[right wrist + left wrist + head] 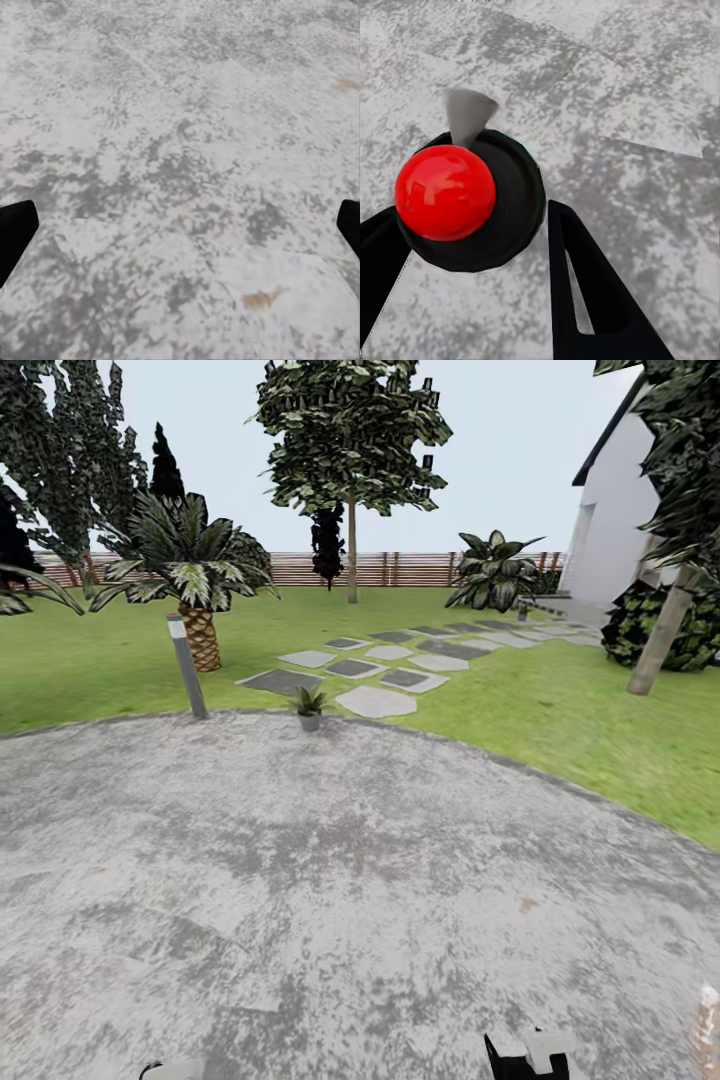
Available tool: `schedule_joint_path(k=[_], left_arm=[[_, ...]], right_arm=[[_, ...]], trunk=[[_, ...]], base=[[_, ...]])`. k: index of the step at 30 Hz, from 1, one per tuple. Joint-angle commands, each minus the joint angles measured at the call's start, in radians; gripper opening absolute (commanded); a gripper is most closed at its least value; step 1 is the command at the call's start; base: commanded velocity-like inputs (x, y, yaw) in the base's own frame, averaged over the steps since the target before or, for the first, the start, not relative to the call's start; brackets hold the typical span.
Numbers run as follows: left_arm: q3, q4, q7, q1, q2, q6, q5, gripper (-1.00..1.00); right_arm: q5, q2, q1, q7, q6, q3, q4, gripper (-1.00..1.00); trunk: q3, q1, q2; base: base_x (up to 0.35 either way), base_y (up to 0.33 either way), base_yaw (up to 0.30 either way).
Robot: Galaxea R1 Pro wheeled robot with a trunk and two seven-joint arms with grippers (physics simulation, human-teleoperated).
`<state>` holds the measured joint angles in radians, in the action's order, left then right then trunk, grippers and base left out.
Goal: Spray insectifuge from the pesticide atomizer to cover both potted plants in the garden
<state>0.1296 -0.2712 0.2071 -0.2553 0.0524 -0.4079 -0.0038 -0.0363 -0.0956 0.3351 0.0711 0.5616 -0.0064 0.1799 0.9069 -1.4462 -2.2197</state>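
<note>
Though blurry, right claw (180,232) agape.

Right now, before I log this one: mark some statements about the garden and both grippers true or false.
1. A small green-leaved potted plant in a grey pot stands at the far edge of the round grey paved patio. True.
2. The right gripper grips a bottle. False: its fingers are spread over bare paving.
3. The grey bollard lamp post stands left of that plant in the head view. True.
4. The left gripper is empty. False: it appears shut on the pesticide atomizer, seen as a red-topped dark round body.
</note>
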Motion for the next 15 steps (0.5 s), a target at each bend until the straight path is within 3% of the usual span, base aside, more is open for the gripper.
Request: schedule_joint_path(k=[1,15], left_arm=[[0.001,0.001,0.002,-0.001,0.000,-0.004,-0.001,-1.00],[0.001,0.001,0.002,-0.001,0.000,-0.004,0.001,-1.00]], right_arm=[[-0.004,0.000,0.000,0.002,0.003,-0.001,0.000,1.00],[-0.004,0.001,0.001,0.001,0.003,-0.001,0.000,1.00]], trunk=[[0.001,0.000,0.000],[0.011,0.000,0.000]], base=[[0.339,0.000,0.275],[0.339,0.000,0.252]])
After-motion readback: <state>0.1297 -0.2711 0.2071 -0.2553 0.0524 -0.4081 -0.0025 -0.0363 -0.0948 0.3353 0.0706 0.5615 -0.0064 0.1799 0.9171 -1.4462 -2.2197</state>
